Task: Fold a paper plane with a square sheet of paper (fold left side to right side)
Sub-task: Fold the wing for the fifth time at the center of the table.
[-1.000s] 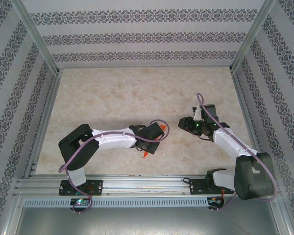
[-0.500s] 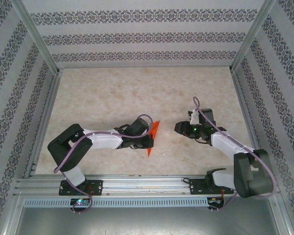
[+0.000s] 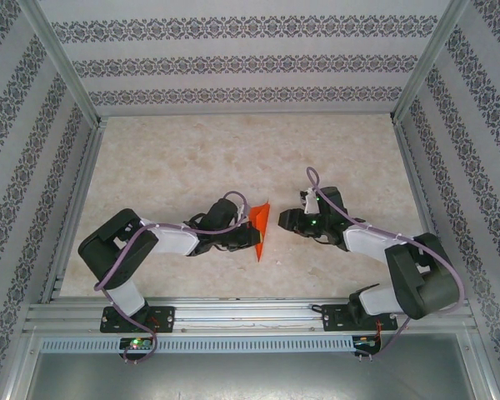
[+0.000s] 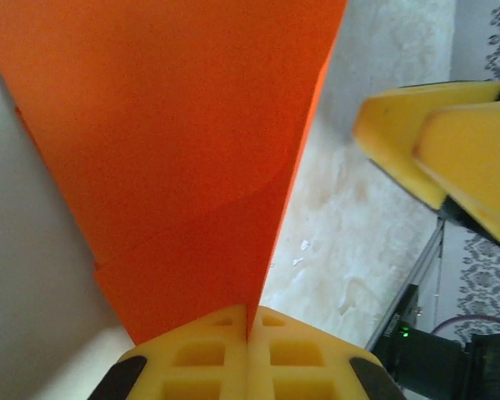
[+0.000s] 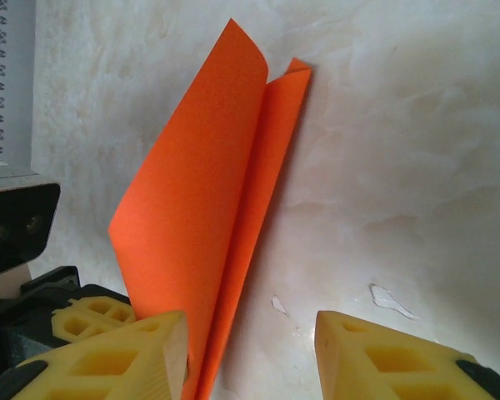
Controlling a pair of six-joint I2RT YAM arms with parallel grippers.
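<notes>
the left gripper (image 3: 252, 238) was shut on the paper (image 3: 262, 227), near the middle of the table (image 3: 175, 158) and a little toward the near edge. from above, the paper read as a narrow orange-red wedge, its wide end toward the far wall (image 3: 233, 65) and its sharp point toward the arm bases. it stood on edge rather than lying flat. whether its point touched the table could not be told.

in the left wrist view the two yellow fingers (image 4: 192, 362) met with no gap. the paper (image 4: 175, 150) was pinched in the seam between them and spread away as a broad plain surface.

the right gripper (image 3: 288, 222) sat just beside the paper on its right side, facing it, jaws apart and holding nothing. in the right wrist view its fingers (image 5: 125, 358) framed bare table. the paper (image 5: 192, 225) rose just beside the left one in two layers: a front flap curling outward at the top and a narrower layer behind, joined along a long fold. the left gripper's yellow pad (image 5: 87, 317) showed at the paper's lower left edge. in the left wrist view the right fingers (image 4: 433, 133) were apart from the paper, with table showing between.

a purple cable (image 3: 233, 200) ran along each arm.
</notes>
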